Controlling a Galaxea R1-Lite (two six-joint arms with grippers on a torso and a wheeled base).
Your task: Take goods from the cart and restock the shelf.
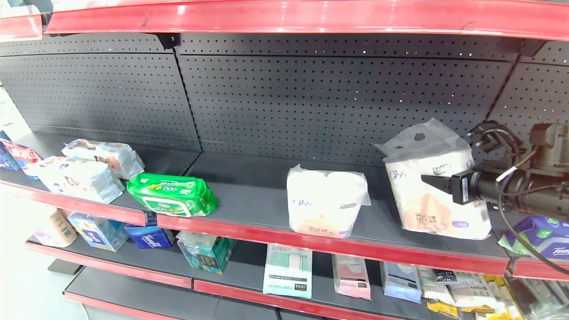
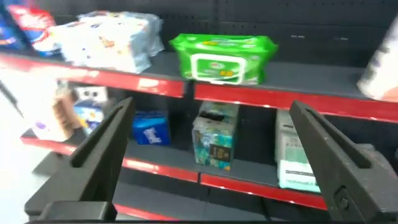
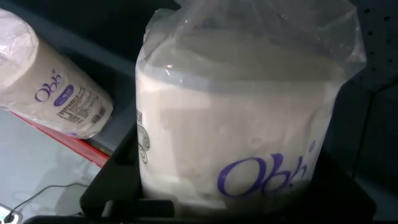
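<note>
A tall white pack of rolls in clear plastic (image 1: 426, 213) (image 3: 236, 124) stands on the dark shelf board (image 1: 258, 186) at the right. My right gripper (image 1: 433, 182) (image 3: 236, 183) is shut on it, one finger on each side of the pack. A second, shorter white pack (image 1: 326, 202) (image 3: 46, 87) stands to its left near the red front edge. A green wipes pack (image 1: 172, 194) (image 2: 222, 57) lies further left. My left gripper (image 2: 211, 106) is open and holds nothing, in front of the shelf, at about the height of its red front edge.
Two pale tissue bundles (image 1: 82, 178) lie at the shelf's left end, and a purple pack (image 1: 540, 235) lies at the far right. The pegboard back wall (image 1: 333, 98) and a red shelf (image 1: 311, 18) overhead bound the bay. Lower shelves (image 1: 204, 251) carry several goods.
</note>
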